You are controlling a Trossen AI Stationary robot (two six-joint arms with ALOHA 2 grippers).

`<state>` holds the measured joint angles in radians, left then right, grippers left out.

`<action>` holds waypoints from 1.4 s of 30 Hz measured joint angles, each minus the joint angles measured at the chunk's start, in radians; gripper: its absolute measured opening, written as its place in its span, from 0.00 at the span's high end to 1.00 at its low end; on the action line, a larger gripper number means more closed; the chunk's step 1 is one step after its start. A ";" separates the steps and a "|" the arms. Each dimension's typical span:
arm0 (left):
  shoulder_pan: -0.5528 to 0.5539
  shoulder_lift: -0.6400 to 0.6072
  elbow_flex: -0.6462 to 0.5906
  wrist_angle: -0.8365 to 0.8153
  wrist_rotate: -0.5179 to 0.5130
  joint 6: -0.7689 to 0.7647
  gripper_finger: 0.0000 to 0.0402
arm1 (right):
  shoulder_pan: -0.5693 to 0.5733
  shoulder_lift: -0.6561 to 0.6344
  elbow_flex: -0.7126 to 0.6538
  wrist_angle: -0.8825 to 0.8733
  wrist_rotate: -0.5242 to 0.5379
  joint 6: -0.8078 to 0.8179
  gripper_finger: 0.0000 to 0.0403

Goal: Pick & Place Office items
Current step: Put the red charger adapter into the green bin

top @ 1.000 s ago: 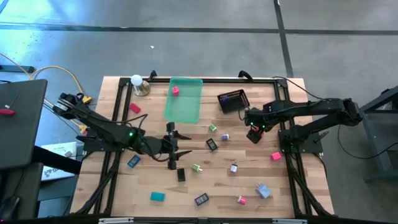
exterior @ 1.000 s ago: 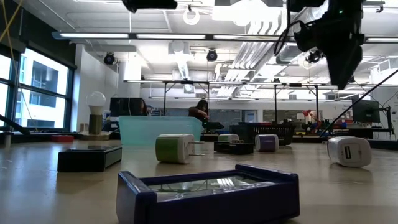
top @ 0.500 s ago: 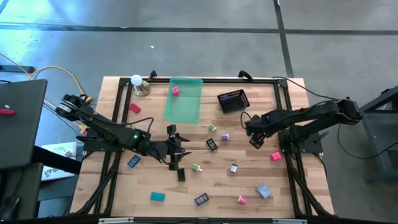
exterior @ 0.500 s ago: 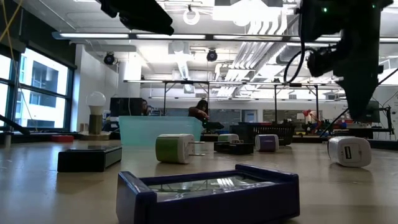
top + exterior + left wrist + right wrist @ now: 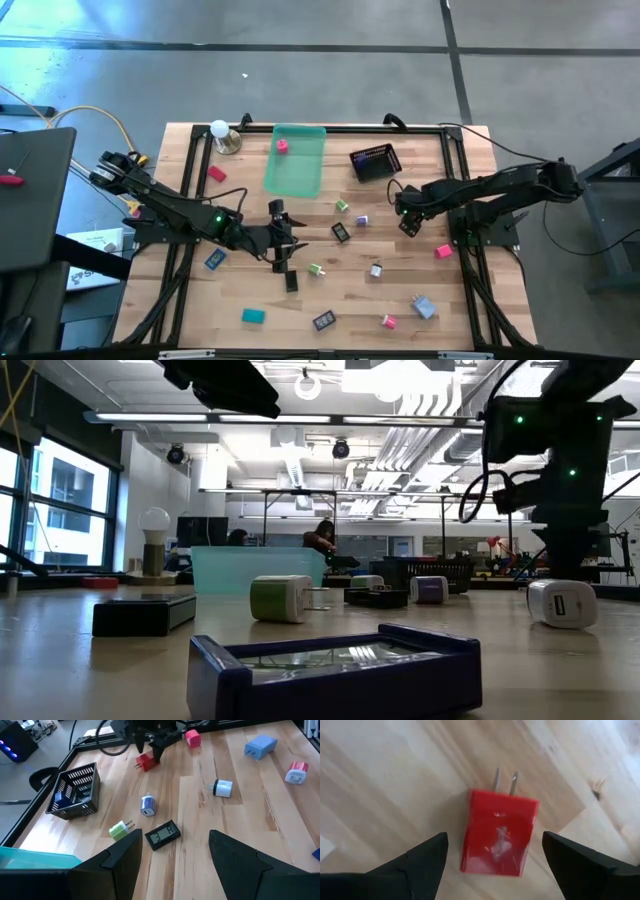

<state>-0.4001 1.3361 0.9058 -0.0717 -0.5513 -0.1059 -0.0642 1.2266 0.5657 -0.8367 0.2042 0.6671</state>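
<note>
Small office items lie scattered on the wooden table (image 5: 200,300). One of them, a red plug-in charger (image 5: 499,837), lies flat on the wood with its two prongs pointing away from my wrist. My right gripper (image 5: 494,836) points down over it, open, one finger on each side and clear of it. The left wrist view shows this charger (image 5: 146,762) under the right gripper (image 5: 156,751); in the high view the right gripper (image 5: 408,222) hides it. My left gripper (image 5: 283,258) hangs open above mid-table. Beyond its fingers lies a black display piece (image 5: 162,834).
The green tray (image 5: 296,165) holds a pink piece (image 5: 282,146) at the far side. The black mesh basket (image 5: 375,162) stands to its right and a bulb on a base (image 5: 220,132) to its left. A pink piece (image 5: 443,252) and a white charger (image 5: 562,603) lie near the right gripper.
My right gripper has come straight down toward the table and now stands low over the red charger. My left gripper has sunk a little and tipped slightly downward. No item has moved.
</note>
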 joint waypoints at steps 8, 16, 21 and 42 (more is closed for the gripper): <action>0.000 0.000 0.000 -0.005 0.000 -0.005 0.45 | -0.058 0.000 -0.006 0.053 -0.018 -0.024 0.27; 0.000 0.000 0.000 -0.012 0.000 -0.007 0.45 | -0.098 0.034 -0.006 0.073 -0.044 -0.065 0.28; 0.000 0.000 0.000 -0.013 0.000 -0.007 0.45 | -0.102 0.073 -0.006 0.121 -0.015 -0.104 0.28; 0.000 0.000 0.000 -0.012 0.001 -0.007 0.45 | -0.101 0.130 -0.004 0.169 -0.046 -0.145 0.51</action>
<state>-0.4004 1.3357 0.9058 -0.0841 -0.5507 -0.1131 -0.1656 1.3564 0.5613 -0.6672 0.1577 0.5224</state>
